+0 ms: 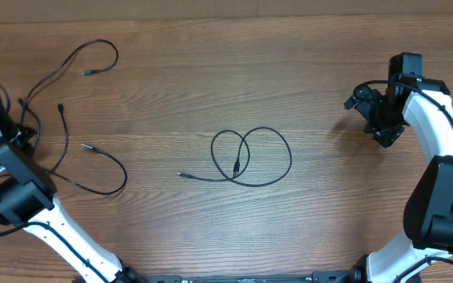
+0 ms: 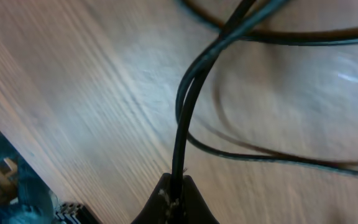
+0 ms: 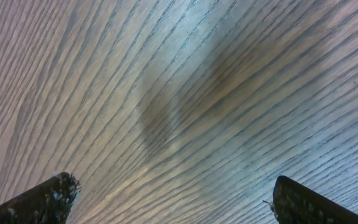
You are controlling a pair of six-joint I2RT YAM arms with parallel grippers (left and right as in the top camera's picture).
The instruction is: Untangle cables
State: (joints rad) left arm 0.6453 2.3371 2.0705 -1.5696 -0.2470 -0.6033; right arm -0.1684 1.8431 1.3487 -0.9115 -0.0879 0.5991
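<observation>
Thin black cables lie in two groups. One cable [image 1: 252,157] makes a double loop in the middle of the table, with a free plug end at its left. Several loose strands [image 1: 93,169] spread out at the left, their plug ends apart on the wood. My left gripper [image 1: 23,130] sits where those strands bunch together. In the left wrist view it [image 2: 176,200] is shut on a black cable [image 2: 185,106] that rises from between the fingers and crosses other strands. My right gripper [image 1: 377,119] hangs open at the far right over bare wood, fingers [image 3: 48,200] wide apart with nothing between them.
The wooden table [image 1: 211,86] fills the view. Both arm bases stand at the near edge, left [image 1: 77,251] and right [image 1: 431,228]. A dark edge strip [image 2: 67,211] shows at the lower left of the left wrist view.
</observation>
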